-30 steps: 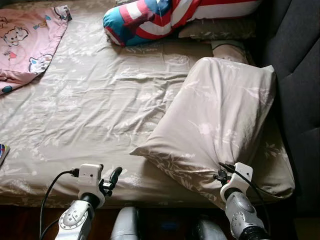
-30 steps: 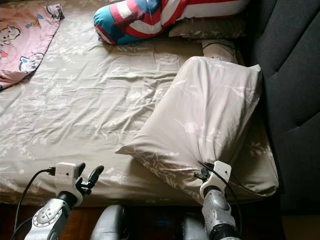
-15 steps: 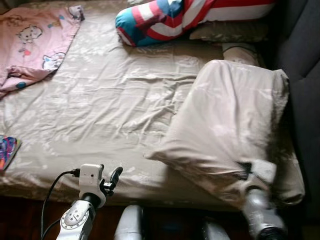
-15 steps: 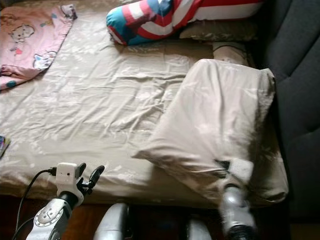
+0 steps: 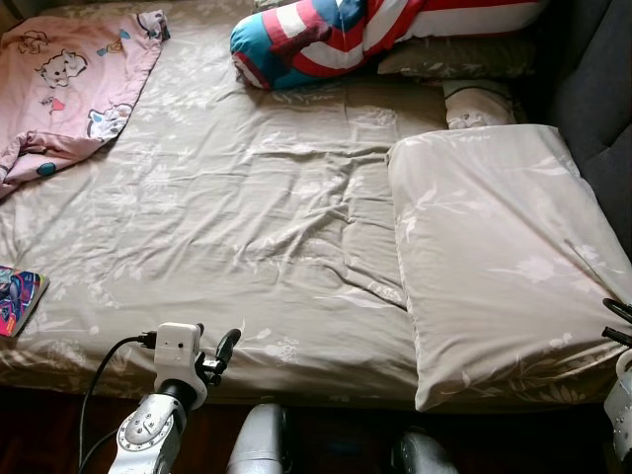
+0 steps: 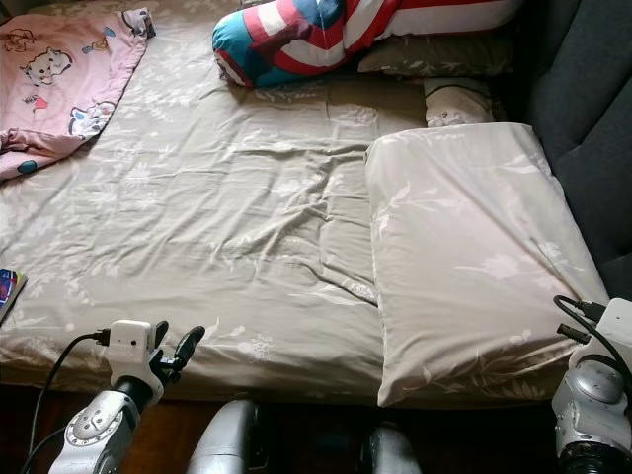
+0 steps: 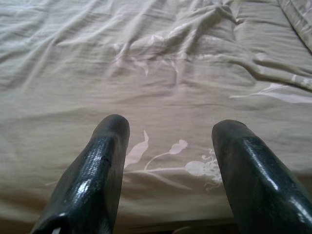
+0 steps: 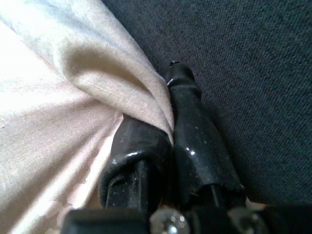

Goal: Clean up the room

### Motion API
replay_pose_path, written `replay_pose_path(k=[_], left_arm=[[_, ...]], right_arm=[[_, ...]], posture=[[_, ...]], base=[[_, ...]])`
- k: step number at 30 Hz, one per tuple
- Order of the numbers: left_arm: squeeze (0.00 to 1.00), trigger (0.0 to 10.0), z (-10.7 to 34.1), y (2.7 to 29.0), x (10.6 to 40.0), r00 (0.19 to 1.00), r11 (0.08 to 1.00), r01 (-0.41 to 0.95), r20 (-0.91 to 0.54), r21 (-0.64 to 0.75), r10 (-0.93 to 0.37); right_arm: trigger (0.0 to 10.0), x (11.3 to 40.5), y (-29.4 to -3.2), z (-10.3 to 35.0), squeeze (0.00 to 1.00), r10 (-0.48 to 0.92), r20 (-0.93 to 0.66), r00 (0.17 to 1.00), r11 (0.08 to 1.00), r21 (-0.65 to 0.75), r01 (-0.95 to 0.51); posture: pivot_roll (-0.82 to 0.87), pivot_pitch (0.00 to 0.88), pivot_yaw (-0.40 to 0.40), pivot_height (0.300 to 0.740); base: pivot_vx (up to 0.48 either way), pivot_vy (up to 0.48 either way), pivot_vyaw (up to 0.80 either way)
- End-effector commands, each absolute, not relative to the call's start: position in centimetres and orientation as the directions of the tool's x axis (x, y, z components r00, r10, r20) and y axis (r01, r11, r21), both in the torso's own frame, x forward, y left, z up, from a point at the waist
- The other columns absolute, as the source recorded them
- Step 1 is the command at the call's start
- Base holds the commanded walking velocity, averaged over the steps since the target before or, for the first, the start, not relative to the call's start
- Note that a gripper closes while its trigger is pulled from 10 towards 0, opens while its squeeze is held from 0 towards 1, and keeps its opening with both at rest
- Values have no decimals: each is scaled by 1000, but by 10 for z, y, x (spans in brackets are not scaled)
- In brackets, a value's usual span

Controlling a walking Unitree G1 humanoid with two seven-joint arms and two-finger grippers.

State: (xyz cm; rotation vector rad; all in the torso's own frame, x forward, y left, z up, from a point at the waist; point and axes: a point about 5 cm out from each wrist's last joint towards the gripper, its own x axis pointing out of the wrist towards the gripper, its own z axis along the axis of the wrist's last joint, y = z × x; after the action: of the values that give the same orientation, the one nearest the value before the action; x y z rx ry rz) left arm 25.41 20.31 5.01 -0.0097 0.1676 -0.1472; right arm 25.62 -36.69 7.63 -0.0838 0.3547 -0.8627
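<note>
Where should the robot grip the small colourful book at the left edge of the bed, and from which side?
Grip the colourful book by its near edge, coming from the bed's front with the left gripper, which is open. The book lies flat on the sheet, so an edge pinch probably suits.

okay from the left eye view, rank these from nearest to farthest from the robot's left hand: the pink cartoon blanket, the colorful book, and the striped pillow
From the left hand:
1. Colorful book, at the bed's near left edge.
2. Pink cartoon blanket, far left corner.
3. Striped pillow, far side, toward the headboard on the right.
</note>
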Motion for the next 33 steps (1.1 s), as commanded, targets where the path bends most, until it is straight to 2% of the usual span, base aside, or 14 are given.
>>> replay_pose_path(k=[1,9,10,11,16,17,18,20,21,22,25,26,28,33], left_arm=[[0,10000,41,208,247,970,991,134,-204,-18,-134],[0,10000,41,207,247,969,991,135,-206,-18,-135],[0,10000,41,207,247,969,991,133,-207,-19,-134],[0,10000,40,207,247,969,991,130,-208,-21,-131],[0,10000,39,207,247,972,994,101,-206,-52,-109],[0,10000,39,207,247,972,994,101,-206,-52,-109],[0,10000,38,207,247,974,994,86,-206,-72,-100],[0,10000,38,206,247,974,993,80,-206,-85,-96],[0,10000,38,206,247,974,993,78,-205,-90,-95],[0,10000,37,206,248,974,993,73,-205,-96,-91],[0,10000,36,207,248,975,992,52,-208,-112,-74],[0,10000,36,207,248,975,992,52,-208,-112,-74],[0,10000,37,211,250,977,993,25,-205,-116,-49],[0,10000,37,212,253,980,991,-6,-198,-133,-21]], right_arm=[[10000,241,-384,80,0,-809,-266,524,580,-219,784],[10000,243,-380,77,0,-794,-283,538,599,-214,772],[10000,251,-369,74,1000,-757,-275,593,644,-165,747],[10000,265,-352,76,1000,-681,-237,693,727,-97,680],[10000,283,-326,89,988,-547,-127,828,837,-105,537],[10000,283,-326,89,988,-547,-127,828,837,-105,537],[10000,289,-313,93,788,-482,-96,871,875,-98,473],[10000,295,-296,93,125,-401,-84,912,916,-63,397],[10000,296,-291,93,125,-376,-81,923,926,-50,373],[10000,298,-283,91,0,-344,-82,935,939,-38,342],[10000,301,-254,79,0,-223,-97,970,973,47,228],[10000,301,-254,79,0,-223,-97,970,973,47,228],[10000,294,-217,61,0,-67,-146,987,994,76,78],[10000,279,-205,42,0,-26,-207,978,986,154,59]], posture=[[-5,269,35,661],[-4,270,35,661],[9,271,31,661],[9,272,31,661],[4,274,28,661],[4,274,28,661],[2,272,28,661],[3,272,26,661],[3,272,26,661],[4,270,25,661],[8,264,24,661],[8,264,24,661],[21,257,28,661],[21,246,15,661]], base=[[0,0,0],[0,0,0],[0,0,0],[0,0,0],[0,0,0],[0,0,0],[0,0,0],[0,0,0],[0,0,0],[0,0,0],[0,0,0],[0,0,0],[0,0,0],[0,0,0]])
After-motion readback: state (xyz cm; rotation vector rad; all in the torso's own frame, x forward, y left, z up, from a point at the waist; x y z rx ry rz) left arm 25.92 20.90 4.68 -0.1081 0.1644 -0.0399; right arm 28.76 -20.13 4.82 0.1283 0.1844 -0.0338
